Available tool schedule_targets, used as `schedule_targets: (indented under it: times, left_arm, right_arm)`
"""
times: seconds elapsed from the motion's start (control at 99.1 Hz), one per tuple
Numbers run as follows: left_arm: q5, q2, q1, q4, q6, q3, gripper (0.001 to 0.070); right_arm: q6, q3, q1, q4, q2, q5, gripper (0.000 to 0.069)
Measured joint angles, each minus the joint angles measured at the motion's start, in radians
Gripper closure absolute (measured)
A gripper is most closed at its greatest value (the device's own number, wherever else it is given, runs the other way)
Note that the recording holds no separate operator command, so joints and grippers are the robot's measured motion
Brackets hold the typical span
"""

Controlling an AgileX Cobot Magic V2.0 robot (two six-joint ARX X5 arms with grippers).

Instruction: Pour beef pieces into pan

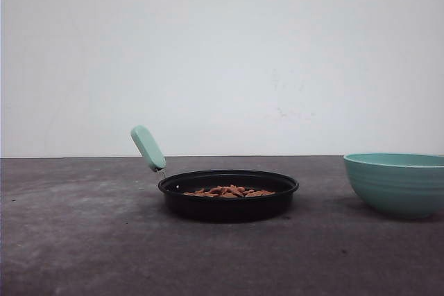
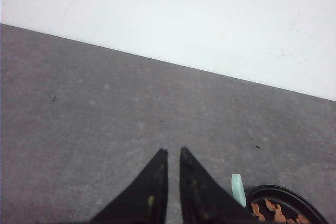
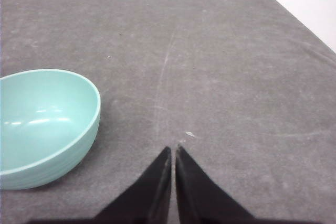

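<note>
On the grey table [image 1: 83, 240], the pan [image 1: 228, 195] sits upright holding the beef pieces [image 1: 229, 190], its mint-green handle [image 1: 148, 148] angled up; the teal bowl [image 1: 397, 184] stands well apart. Left gripper [image 2: 174, 153] and right gripper [image 3: 174, 149] hover nearly closed, empty.

The teal bowl [image 1: 397, 184] is cut by the front view's right edge, and by the picture's edge in the right wrist view too. The pan [image 2: 286, 203] is cropped at the left wrist view's corner, so only some beef pieces [image 2: 273, 211] show (each too small to count). Both pincers' bases run off frame.
</note>
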State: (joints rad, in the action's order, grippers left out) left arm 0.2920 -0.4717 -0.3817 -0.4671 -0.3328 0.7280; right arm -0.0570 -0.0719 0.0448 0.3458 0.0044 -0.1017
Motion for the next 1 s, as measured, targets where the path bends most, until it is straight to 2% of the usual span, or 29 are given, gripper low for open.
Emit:
schedule_targets:
  times: [0.141,0.313,0.444,0.575,0.686,0.817,0.908,0.999]
  left_arm:
    - [0.0,0.008,0.0,0.0,0.014,0.0,0.0695]
    - [0.007,0.096,0.024,0.001,0.152,-0.021,0.0695]
    - [0.017,0.236,0.089,0.106,0.211,-0.198,0.0695]
    - [0.008,0.359,0.143,0.242,0.21,-0.435,0.0695]
    - [-0.004,0.449,0.176,0.237,0.176,-0.558,0.0695]
    - [-0.014,0.466,0.211,0.153,0.139,-0.611,0.0695]
    - [-0.06,0.467,0.22,0.109,0.145,-0.616,0.0695]
    - [-0.122,0.467,0.227,0.095,0.184,-0.616,0.0695]
  right_arm:
    - [0.0,0.0,0.0,0.0,0.0,0.0,0.068]
    - [0.0,0.0,0.0,0.0,0.0,0.0,0.068]
    - [0.0,0.0,0.0,0.0,0.0,0.0,0.068]
    - [0.0,0.0,0.0,0.0,0.0,-0.002,0.068]
    - [0.0,0.0,0.0,0.0,0.0,-0.002,0.068]
    - [0.0,0.0,0.0,0.0,0.0,-0.002,0.068]
    - [0.0,0.0,0.0,0.0,0.0,-0.003,0.068]
    - [0.0,0.0,0.0,0.0,0.0,-0.003,0.068]
